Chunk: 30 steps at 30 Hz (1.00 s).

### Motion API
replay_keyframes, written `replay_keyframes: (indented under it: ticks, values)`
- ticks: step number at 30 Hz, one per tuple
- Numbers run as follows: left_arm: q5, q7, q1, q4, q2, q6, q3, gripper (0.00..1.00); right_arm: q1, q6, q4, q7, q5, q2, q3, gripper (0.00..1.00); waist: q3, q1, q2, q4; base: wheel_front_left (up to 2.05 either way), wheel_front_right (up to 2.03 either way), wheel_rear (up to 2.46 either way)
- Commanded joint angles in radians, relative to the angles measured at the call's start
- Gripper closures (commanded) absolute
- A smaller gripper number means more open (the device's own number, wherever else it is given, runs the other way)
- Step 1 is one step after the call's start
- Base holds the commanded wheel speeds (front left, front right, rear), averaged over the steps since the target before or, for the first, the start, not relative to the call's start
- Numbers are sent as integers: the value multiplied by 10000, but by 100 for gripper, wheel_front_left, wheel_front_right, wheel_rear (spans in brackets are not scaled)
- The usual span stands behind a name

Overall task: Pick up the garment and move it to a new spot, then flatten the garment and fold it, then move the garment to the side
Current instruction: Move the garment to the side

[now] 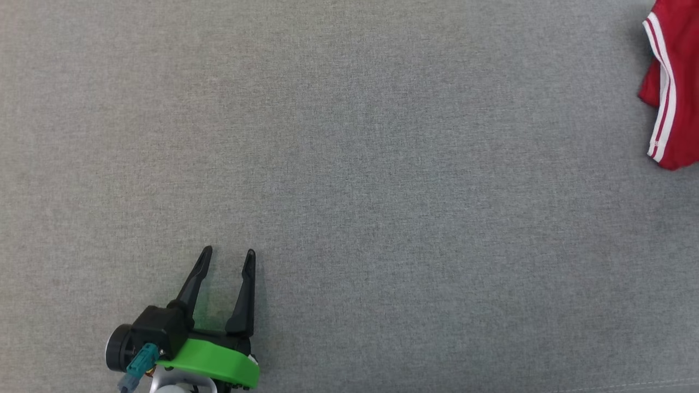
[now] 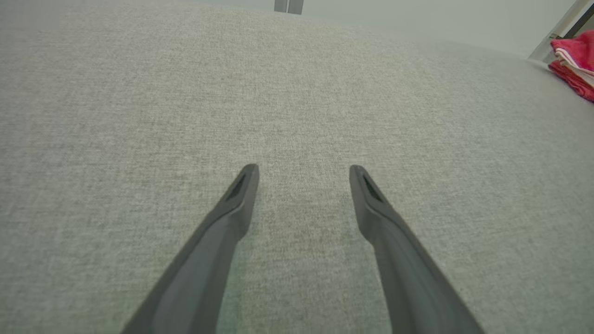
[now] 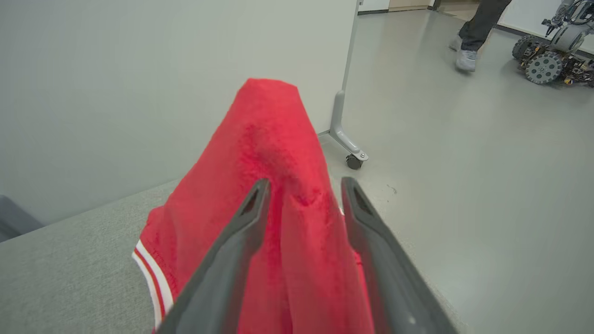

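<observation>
Lying on the grey surface (image 1: pixel 349 164), the red garment (image 1: pixel 674 82) is at the upper right edge of the head view. The left gripper (image 1: pixel 229 251), at the lower left, has its fingers apart. The right gripper (image 3: pixel 306 182) is also spread, with cloth between its fingers.

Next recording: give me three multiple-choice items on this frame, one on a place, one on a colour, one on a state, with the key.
1. Where in the head view is the garment?
A. centre
B. upper right edge
C. lower left corner

2. What colour are its stripes?
A. blue
B. yellow
C. white

3. How is the left gripper?
A. open, holding nothing
B. shut on the garment
C. shut, holding nothing

Key:
1 B: that edge cuts it off.
2 C: white bands line the red hem.
3 A: its fingers stand apart over the bare grey surface.
</observation>
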State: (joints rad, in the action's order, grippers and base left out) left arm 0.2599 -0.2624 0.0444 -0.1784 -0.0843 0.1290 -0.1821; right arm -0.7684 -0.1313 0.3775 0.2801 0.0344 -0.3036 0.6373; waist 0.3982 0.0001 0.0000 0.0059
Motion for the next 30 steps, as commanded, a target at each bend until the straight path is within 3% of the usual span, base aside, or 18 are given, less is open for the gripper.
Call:
replay_keyframes:
  ticks: [1,8,15,22,30]
  values:
    - [60,-27,162,-49,-94,32,10,0,12,12,-9,-121,234,-10,39,0,-10,-1,0,11,0,0,0]
    - [65,-27,-163,-78,18,32,279,0,768,14,-174,-953,735,-162,-333,0,-608,-1,0,-25,0,0,0]
    - [-133,-27,-628,231,221,33,721,0,2364,14,-725,-2836,363,-70,-1416,0,-1883,-1,0,-29,0,0,0]
    - [-498,-26,-1523,249,317,30,1198,0,5220,14,-1110,-4938,111,740,-2345,0,-3705,-1,0,226,0,0,0]
    - [-434,-26,-1991,82,328,-173,1403,0,7352,14,-1208,-5450,-21,1837,-3568,0,-4312,-1,0,424,0,0,0]
